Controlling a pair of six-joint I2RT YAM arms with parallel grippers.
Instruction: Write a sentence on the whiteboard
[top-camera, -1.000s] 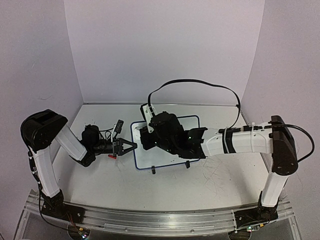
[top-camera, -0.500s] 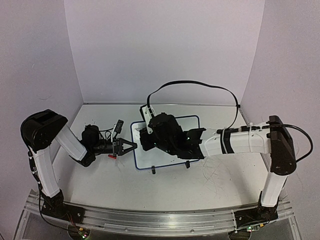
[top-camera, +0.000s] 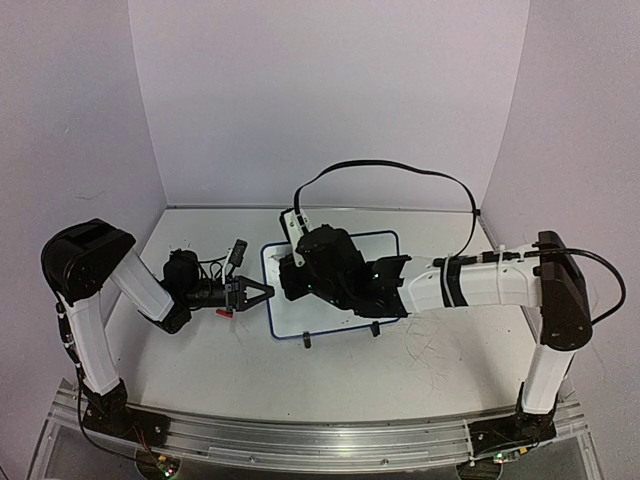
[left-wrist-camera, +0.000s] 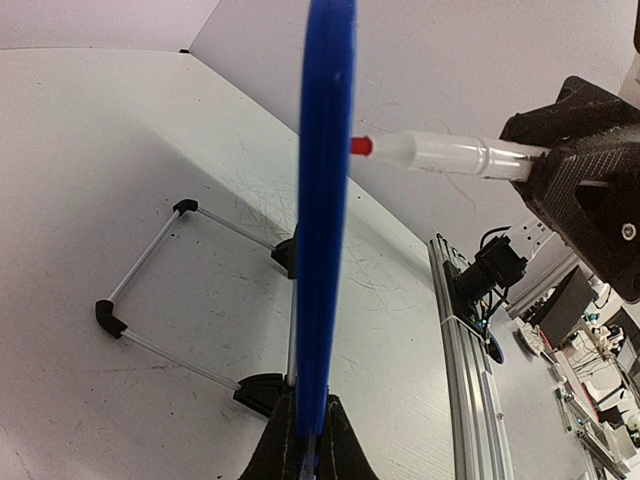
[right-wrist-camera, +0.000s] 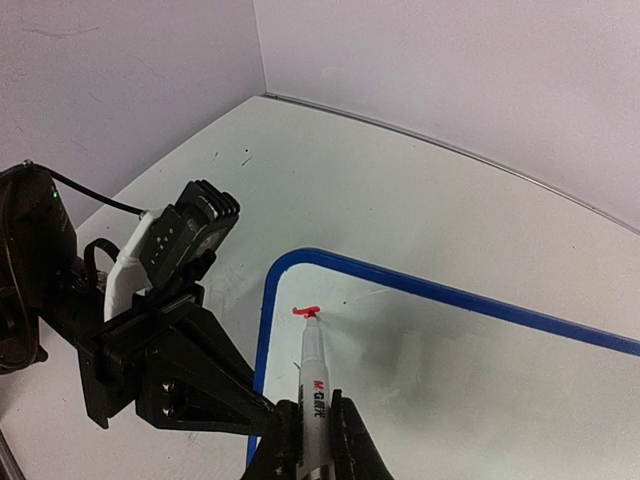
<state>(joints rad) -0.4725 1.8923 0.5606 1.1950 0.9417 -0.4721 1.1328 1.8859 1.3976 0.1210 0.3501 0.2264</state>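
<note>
The whiteboard (top-camera: 300, 310) stands tilted on two black feet at mid-table; its blue rim (right-wrist-camera: 262, 330) and white face (right-wrist-camera: 450, 380) fill the right wrist view. My left gripper (top-camera: 262, 292) is shut on the board's left edge, seen edge-on as a blue band (left-wrist-camera: 325, 200). My right gripper (right-wrist-camera: 311, 440) is shut on a white red-tipped marker (right-wrist-camera: 312, 375), its tip touching the board near the top left corner. A short red stroke (right-wrist-camera: 303, 311) is the only writing; the sentence does not show. The marker also shows in the left wrist view (left-wrist-camera: 440, 155).
The board's wire stand (left-wrist-camera: 160, 290) rests on the scuffed white tabletop (top-camera: 330, 370). A black cable (top-camera: 400, 170) loops above the right arm. Lilac walls close the back and sides. An aluminium rail (top-camera: 300, 445) runs along the near edge.
The right arm has shifted very slightly left over the board. The left arm has not moved.
</note>
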